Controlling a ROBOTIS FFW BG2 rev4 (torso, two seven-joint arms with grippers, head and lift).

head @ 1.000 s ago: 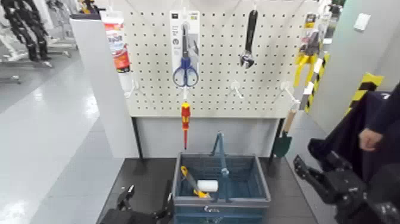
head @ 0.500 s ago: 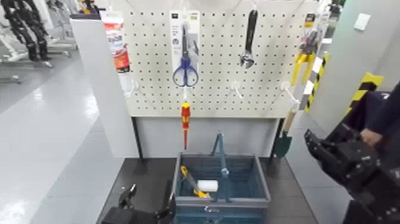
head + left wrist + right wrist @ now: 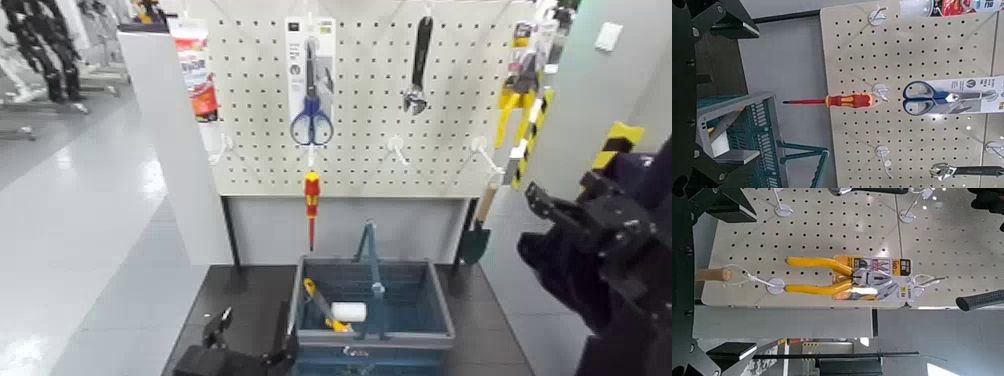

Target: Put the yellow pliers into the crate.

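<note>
Look: one right gripper [image 3: 558, 187], open, empty, below one pair of yellow pliers [image 3: 518, 95], hung at one pegboard's [image 3: 365, 160] right edge, pointing handles-down, near-upright lengthwise. Spot one left gripper [image 3: 256, 328], open, beside one crate [image 3: 374, 340].

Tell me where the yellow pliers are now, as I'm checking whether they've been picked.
In the head view, the yellow pliers hang at the pegboard's upper right, above the green trowel.
</note>
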